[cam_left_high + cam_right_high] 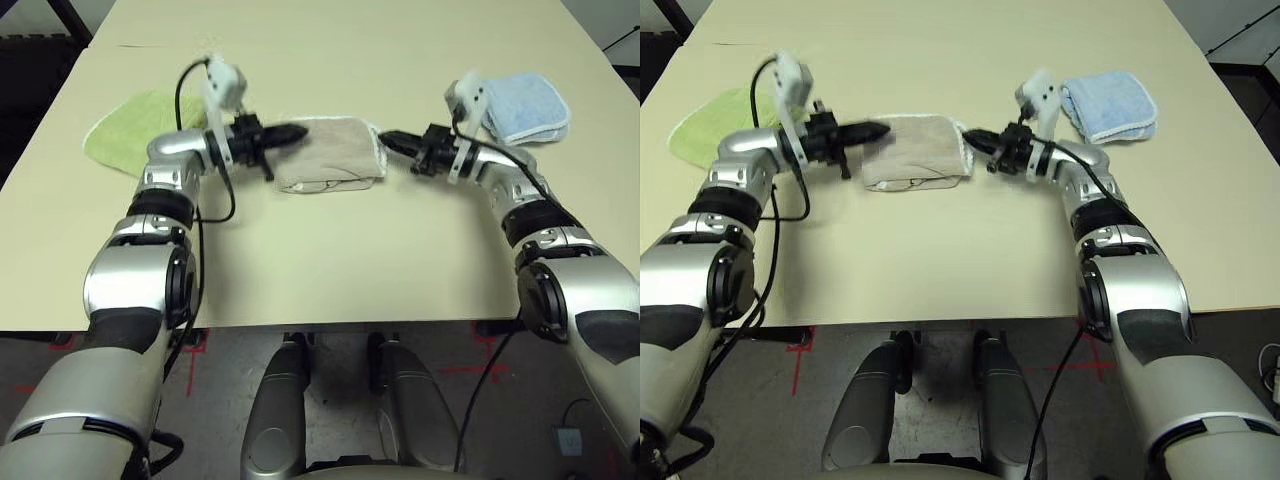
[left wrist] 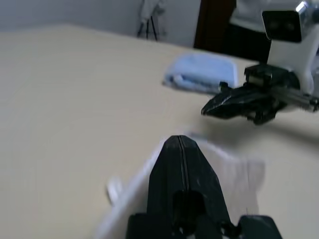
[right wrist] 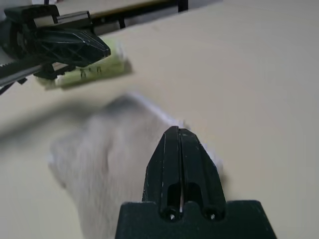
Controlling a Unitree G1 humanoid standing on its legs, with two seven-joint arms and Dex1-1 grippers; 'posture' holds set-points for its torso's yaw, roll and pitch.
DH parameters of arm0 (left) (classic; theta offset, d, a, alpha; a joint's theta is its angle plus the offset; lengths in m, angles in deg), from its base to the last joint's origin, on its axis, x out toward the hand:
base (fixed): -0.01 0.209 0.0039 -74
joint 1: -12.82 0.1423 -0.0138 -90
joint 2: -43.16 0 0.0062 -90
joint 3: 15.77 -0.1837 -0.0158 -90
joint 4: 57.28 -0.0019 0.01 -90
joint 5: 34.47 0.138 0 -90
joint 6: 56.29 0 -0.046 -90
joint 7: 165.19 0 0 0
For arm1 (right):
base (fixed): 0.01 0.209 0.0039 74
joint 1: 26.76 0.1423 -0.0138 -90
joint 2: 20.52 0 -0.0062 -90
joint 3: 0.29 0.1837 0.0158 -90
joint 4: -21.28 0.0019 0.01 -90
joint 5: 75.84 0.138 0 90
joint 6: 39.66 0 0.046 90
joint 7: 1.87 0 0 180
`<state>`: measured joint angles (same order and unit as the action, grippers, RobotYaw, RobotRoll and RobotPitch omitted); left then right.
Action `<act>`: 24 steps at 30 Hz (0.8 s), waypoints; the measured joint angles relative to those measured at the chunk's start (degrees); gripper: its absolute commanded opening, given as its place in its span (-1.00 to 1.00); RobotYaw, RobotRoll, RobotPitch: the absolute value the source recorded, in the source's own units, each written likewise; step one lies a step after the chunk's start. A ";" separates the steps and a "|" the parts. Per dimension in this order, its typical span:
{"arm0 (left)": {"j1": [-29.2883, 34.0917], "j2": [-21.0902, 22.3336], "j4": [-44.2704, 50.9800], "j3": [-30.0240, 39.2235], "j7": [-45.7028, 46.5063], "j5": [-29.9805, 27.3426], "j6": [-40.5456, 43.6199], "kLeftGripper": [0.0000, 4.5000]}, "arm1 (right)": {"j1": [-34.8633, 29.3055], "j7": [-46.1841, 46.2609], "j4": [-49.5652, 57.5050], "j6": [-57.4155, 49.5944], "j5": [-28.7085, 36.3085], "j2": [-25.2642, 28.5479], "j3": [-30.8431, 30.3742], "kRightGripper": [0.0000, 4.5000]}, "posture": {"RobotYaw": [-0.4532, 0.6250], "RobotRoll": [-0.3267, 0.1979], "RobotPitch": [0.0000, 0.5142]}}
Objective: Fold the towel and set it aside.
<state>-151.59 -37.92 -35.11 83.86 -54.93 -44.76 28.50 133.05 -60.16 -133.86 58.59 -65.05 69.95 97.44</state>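
The beige towel [image 1: 330, 155] lies folded into a thick rectangle at the middle of the table, white stitched edging along its right side. My left gripper [image 1: 298, 132] is shut, its tip over the towel's left side, nothing between its fingers. My right gripper [image 1: 385, 137] is also shut and points at the towel's right edge from just beside it. In the left wrist view the shut fingers [image 2: 179, 164] hover above the towel [image 2: 239, 174]. The right wrist view has the shut fingers [image 3: 175, 159] over the towel [image 3: 109, 149].
A lime-green towel [image 1: 135, 125] lies at the far left of the table, behind my left forearm. A light blue folded towel [image 1: 525, 108] lies at the far right. The table's front edge [image 1: 340, 322] runs below both arms.
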 measured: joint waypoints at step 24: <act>5.22 -3.16 -3.10 -5.39 18.69 8.05 2.62 -1.00 | 0.25 22.24 -6.91 0.30 -11.54 -7.09 -4.96 -1.00 | -0.11 0.25 -0.06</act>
<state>-146.37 -41.08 -38.22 78.47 -36.24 -36.71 31.12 133.30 -37.93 -140.77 58.89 -76.59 62.86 92.47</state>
